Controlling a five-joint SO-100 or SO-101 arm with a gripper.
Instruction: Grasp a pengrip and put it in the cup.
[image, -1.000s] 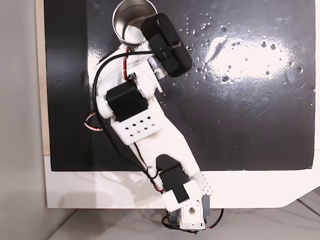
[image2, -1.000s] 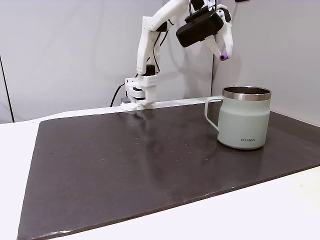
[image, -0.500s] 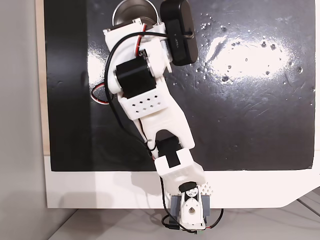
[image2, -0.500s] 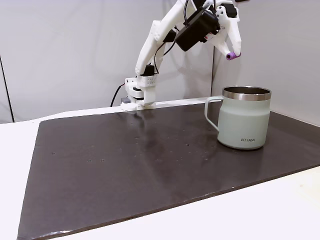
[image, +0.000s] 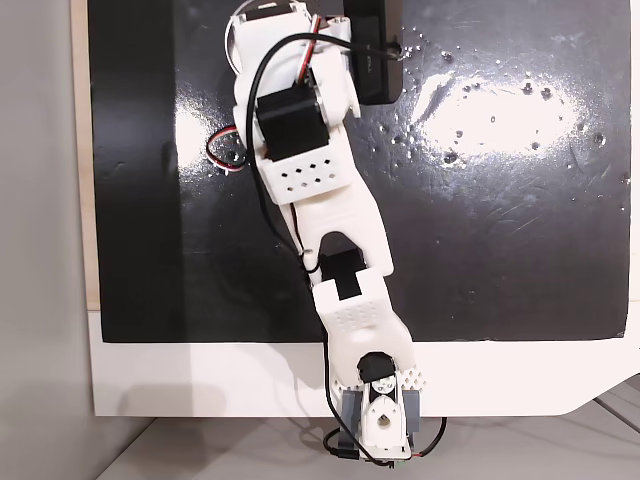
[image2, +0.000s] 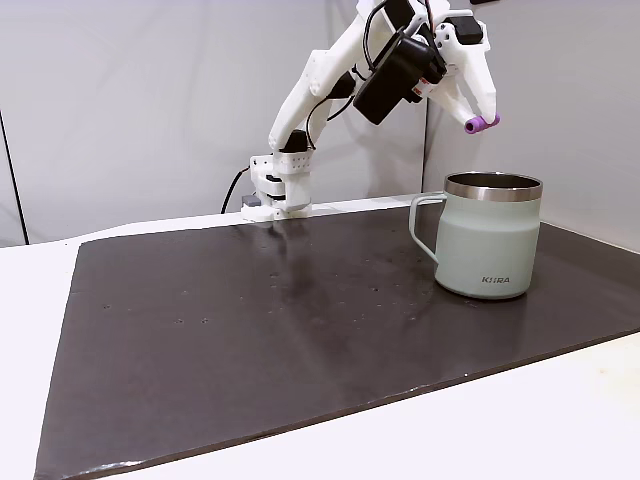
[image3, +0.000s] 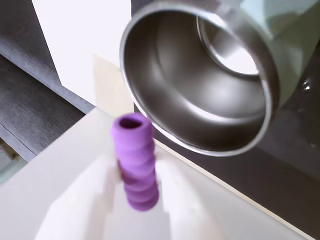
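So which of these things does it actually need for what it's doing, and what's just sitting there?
Needed for the job:
- small purple ribbed soft tube, pinched in the white claw
- pale sage-green mug with shiny steel inside, standing below the tube

Just there:
- dark mat under the mug
- white tabletop
- black cable behind the arm's base

White printed arm (image: 345, 215), black servos, red-black cables, perforated panels.
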